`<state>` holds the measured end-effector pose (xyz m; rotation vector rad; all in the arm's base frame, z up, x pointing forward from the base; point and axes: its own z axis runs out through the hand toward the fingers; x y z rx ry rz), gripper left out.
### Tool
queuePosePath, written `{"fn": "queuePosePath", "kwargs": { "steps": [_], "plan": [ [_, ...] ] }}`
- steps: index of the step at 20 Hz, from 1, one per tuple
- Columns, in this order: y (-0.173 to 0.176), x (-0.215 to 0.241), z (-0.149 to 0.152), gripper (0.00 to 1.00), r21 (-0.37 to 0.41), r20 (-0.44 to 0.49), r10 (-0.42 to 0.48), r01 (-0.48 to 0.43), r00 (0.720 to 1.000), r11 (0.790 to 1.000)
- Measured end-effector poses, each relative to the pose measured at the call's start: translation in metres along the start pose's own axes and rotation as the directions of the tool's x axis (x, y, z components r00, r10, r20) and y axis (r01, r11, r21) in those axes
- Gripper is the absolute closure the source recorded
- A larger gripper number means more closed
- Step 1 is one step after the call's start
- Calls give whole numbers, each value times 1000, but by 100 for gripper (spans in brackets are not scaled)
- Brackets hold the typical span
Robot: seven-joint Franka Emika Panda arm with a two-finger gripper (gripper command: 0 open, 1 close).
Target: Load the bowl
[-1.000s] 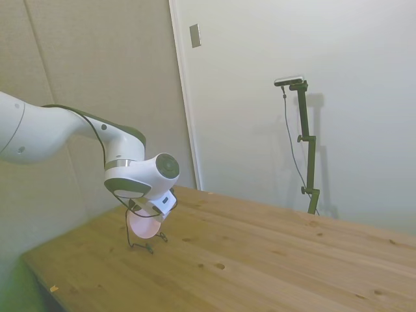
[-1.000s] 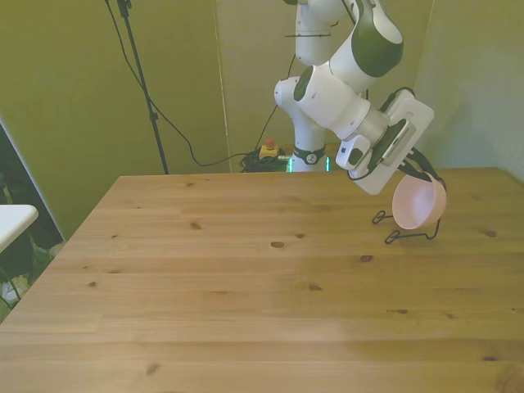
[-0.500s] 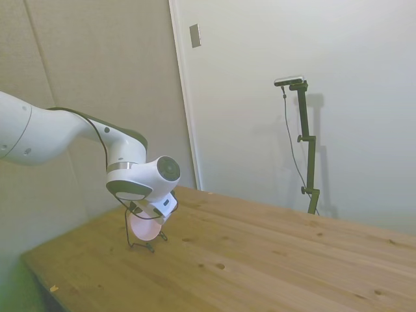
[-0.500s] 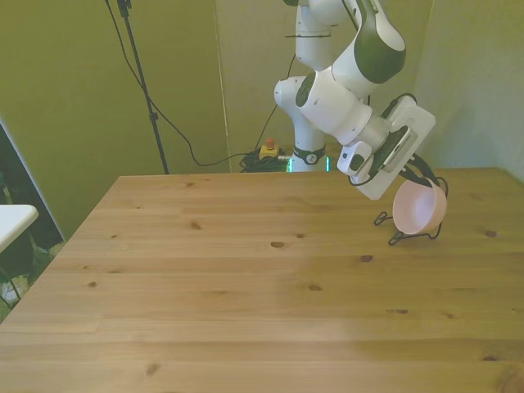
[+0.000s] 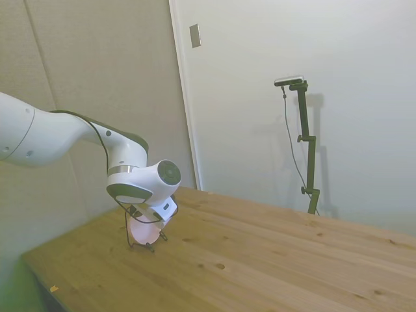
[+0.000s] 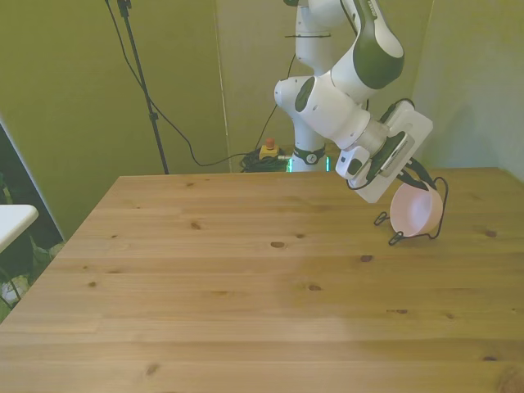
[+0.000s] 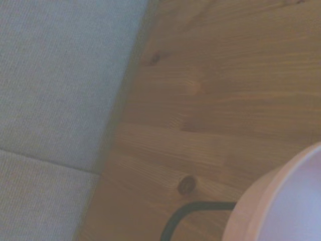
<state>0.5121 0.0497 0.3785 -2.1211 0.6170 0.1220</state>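
I am lowering the pink bowl (image 6: 416,211) into the wire rack (image 6: 412,235).
Claw (image 6: 407,176) seemingly pinching the bowl's rim, tilted, at the surface's (image 6: 246,286) far corner; next, I judge, seating then releasing.

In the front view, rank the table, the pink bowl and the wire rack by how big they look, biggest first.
1. Table, by far the largest.
2. Bowl and wire rack: unsure. The bowl covers part of the rack, so they can't be ranked.
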Motion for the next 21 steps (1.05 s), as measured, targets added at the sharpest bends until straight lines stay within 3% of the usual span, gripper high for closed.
{"fn": "queuePosePath", "kwargs": {
  "steps": [11,16,21],
  "plan": [
    [-7,-18,-30,0,8,-42,-9,10,999,1000],
    [-14,-26,-98,0,-78,-161,22,-35,987,996],
    [-17,-52,-153,0,-152,-307,73,-125,949,980]
  ]
}}
